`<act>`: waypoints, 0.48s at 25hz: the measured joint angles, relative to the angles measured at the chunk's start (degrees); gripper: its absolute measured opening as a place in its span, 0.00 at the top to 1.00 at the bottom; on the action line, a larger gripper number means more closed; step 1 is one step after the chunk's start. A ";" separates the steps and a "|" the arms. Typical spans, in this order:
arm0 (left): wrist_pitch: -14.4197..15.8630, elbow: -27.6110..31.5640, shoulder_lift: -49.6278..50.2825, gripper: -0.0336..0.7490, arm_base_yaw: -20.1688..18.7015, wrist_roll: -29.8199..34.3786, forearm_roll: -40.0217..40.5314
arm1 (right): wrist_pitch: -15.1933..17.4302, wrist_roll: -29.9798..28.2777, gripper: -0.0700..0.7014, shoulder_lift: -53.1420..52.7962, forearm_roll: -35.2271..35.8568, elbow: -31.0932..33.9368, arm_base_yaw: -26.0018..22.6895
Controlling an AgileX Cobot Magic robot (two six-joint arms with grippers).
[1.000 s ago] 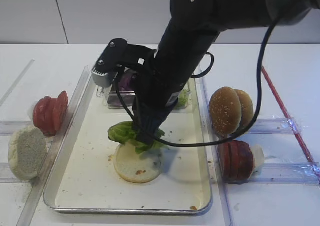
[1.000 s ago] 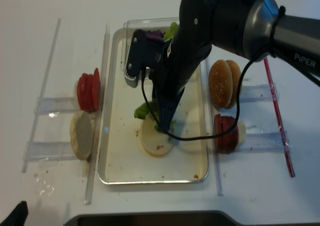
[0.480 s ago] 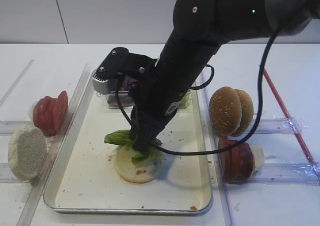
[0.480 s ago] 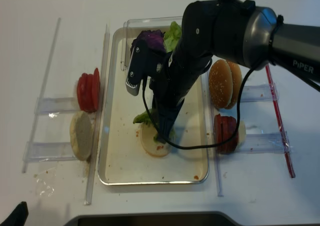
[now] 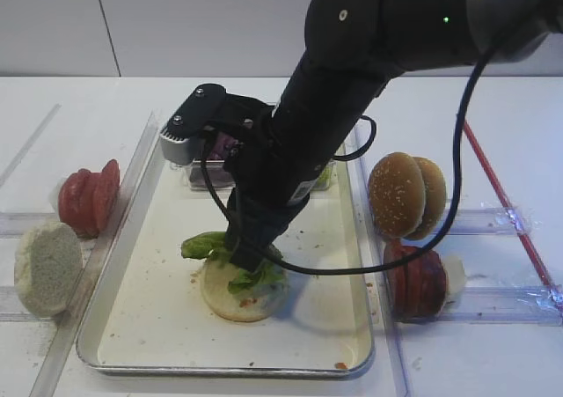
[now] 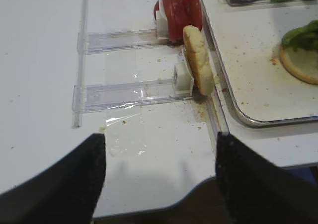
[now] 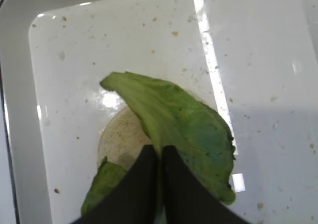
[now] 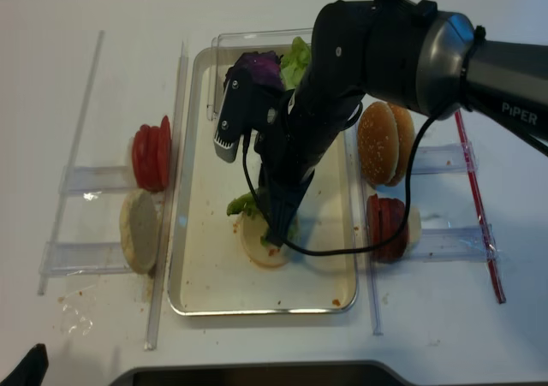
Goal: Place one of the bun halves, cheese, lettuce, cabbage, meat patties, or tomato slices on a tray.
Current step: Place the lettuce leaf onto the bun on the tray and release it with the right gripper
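Now that the right arm has come lower than a moment ago, its black fingers [image 7: 160,184] are pinching the bright green ruffled lettuce leaf [image 7: 179,129] tight and laying it on the pale round bun half [image 5: 239,293] in the shiny metal tray [image 5: 132,349]. Letting go looks like the next step.

White surface [image 5: 493,362], matte, with scattered crumbs near its front edge. Pale panelled wall [image 5: 176,23] behind it, one vertical seam visible. Lighting even and diffuse, shadows soft.
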 joint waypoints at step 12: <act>0.00 0.00 0.00 0.40 0.00 0.00 0.00 | 0.88 -0.12 0.54 0.00 0.58 0.00 0.00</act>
